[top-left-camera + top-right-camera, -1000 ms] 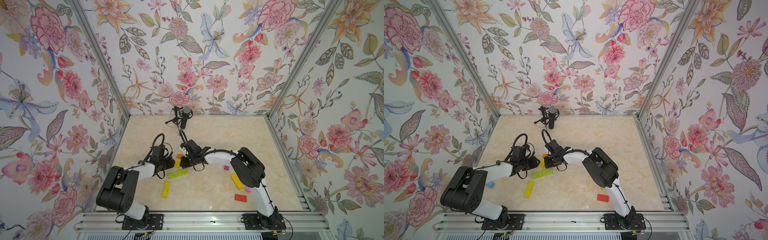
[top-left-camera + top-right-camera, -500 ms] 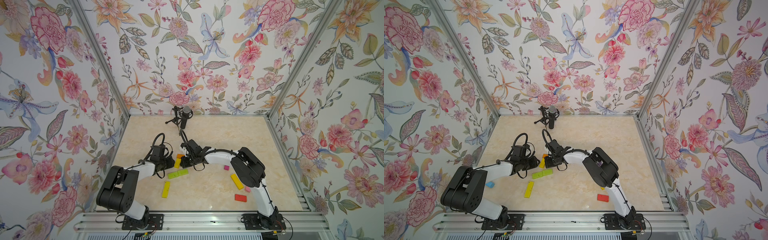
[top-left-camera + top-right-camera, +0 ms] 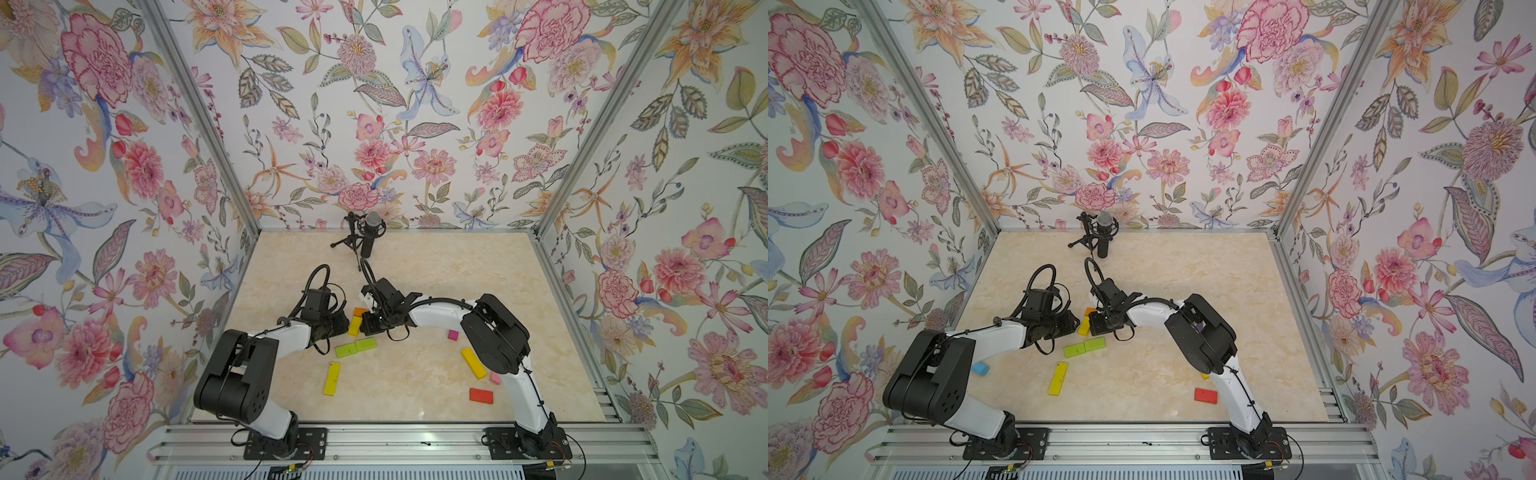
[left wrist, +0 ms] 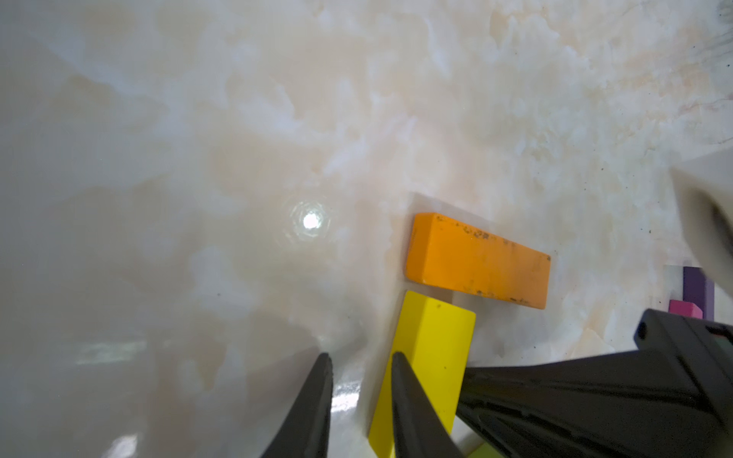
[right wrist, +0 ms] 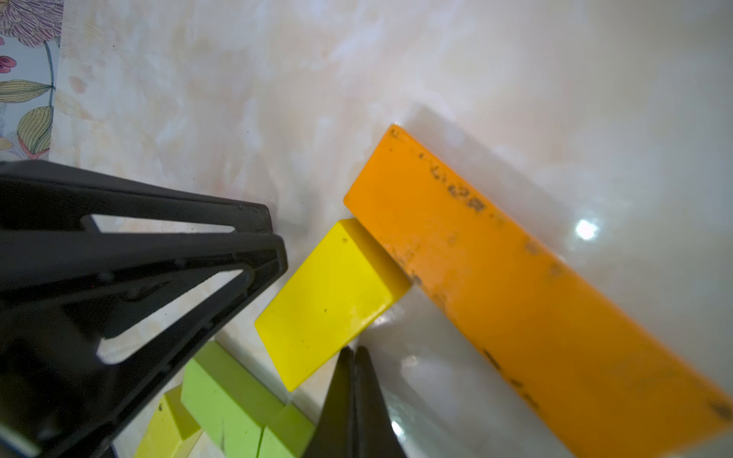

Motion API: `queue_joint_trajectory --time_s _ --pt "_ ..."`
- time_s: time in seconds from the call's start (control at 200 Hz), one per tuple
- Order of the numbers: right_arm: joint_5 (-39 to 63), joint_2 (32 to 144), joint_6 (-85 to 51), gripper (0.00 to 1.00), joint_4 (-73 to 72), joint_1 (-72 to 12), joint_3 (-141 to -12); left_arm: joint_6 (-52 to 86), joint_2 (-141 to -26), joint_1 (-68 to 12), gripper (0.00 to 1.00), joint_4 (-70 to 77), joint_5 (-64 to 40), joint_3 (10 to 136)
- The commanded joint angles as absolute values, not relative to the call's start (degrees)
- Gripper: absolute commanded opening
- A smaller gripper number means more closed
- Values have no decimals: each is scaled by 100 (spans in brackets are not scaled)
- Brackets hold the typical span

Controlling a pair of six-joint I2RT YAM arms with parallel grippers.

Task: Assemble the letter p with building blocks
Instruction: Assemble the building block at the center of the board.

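Presently listed, every place reckoned from the short yellow block [image 4: 432,349]:

- short yellow block: flat on the marble tabletop [image 3: 415,270], between the two grippers. One end abuts, or all but abuts, the next entry.
- orange block [image 4: 476,261]: flat, lying crosswise at the yellow block's end away from the arms' bases and making a square corner with it. Probably the top bar and upper stem of the p.
- left gripper [image 4: 359,357]: fingers slightly apart with only table between them. One finger [image 4: 408,404] lies along the yellow block's long side, seemingly to brace or nudge it.
- right gripper [image 5: 355,353]: fingers pressed together, holding nothing, tip just beside the yellow block's opposite long side. Likely closed to serve as a single pusher for squaring the joint.
- lime green blocks [image 3: 353,349]: two, end to end, near the yellow block's other end. Apparently next in line for the stem.
- long yellow bar [image 3: 332,378], red block [image 3: 481,395]: well apart from the yellow block, toward the bases. Loose stock, by the look of it.
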State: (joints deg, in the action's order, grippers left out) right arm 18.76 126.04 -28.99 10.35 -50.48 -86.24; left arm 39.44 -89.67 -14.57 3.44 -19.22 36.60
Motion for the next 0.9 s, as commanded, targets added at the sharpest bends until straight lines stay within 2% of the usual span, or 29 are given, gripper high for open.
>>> queue_joint_trajectory --time_s 0.0,0.776,0.896 --pt "1890 12814 -2962 4 1156 -5011 -8769 3867 -9135 -1477 29 232 -1850 3783" --pt "1886 12789 -2949 4 1155 -4934 -8720 3760 -8611 -1463 26 -198 -1443 3587" --pt "1878 12821 -2964 4 1154 -4934 -8775 3743 -8598 -1459 23 -202 -1497 3583"
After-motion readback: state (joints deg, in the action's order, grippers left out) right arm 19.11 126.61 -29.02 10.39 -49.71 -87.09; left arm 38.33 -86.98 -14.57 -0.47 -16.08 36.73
